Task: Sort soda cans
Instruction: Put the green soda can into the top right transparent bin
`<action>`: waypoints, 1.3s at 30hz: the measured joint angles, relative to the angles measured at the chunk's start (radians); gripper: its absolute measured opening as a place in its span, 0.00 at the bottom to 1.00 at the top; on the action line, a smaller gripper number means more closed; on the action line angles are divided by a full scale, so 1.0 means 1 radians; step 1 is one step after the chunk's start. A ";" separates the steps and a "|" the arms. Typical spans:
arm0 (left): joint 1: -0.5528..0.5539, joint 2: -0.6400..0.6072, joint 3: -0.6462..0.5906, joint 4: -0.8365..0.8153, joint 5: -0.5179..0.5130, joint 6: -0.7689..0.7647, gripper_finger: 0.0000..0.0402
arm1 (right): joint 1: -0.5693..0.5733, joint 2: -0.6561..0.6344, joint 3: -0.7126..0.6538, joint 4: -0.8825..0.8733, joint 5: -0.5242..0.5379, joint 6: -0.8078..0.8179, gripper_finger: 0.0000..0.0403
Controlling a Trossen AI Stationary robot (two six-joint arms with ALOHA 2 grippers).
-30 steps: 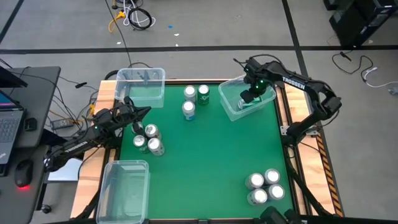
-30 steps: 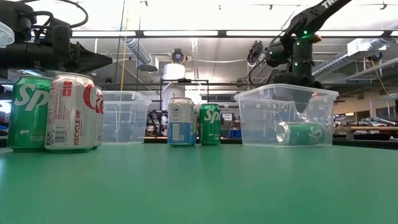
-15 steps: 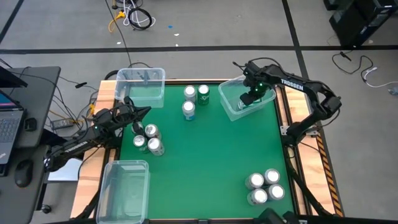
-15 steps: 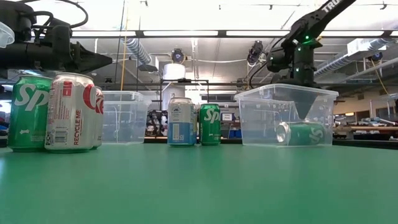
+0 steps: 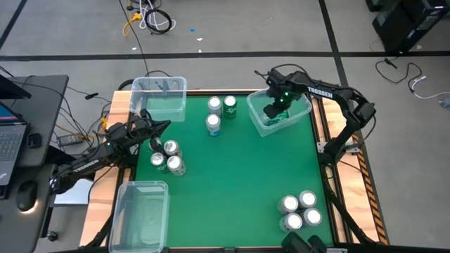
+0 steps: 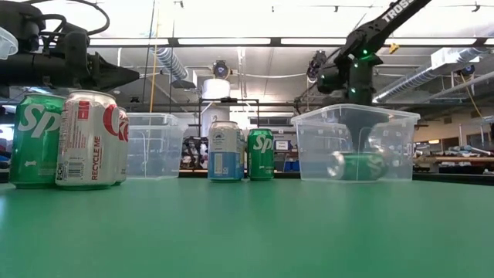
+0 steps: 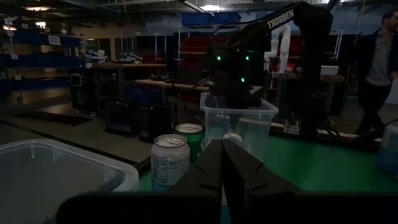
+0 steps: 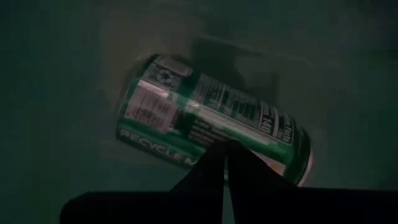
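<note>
- Cans, twelve counted: eleven upright on the mat [image 5: 232, 183], one lying down in a bin.
- Trio at 12 o'clock: two silver tops beside a green can [image 5: 230, 105]; the front one is a pale blue-label can [image 6: 225, 151].
- Four at 9 o'clock [image 5: 167, 157]: a green can [image 6: 34, 140] and a white can [image 6: 91, 140] show in the low view.
- Four at 5 o'clock [image 5: 299, 211], tight cluster, silver tops.
- Lying can [image 8: 211, 133]: green, on its side in the bin at 1 o'clock [image 5: 256, 118].
- Bins, three, clear: 1 o'clock; 11 o'clock [image 5: 159, 98]; 7 o'clock [image 5: 139, 215].
- Right gripper [image 8: 225, 165]: over the 1 o'clock bin, above the lying can, fingers together, holding nothing.
- Left gripper [image 7: 222, 163]: raised at 9 o'clock beside those four, fingers closed, empty.
- Person [image 7: 377, 68]: standing beyond the table, left wrist view.
</note>
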 joint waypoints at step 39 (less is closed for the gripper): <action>0.000 0.000 0.000 -0.007 0.000 -0.007 0.02 | -0.003 0.004 0.009 -0.118 -0.167 -0.739 0.02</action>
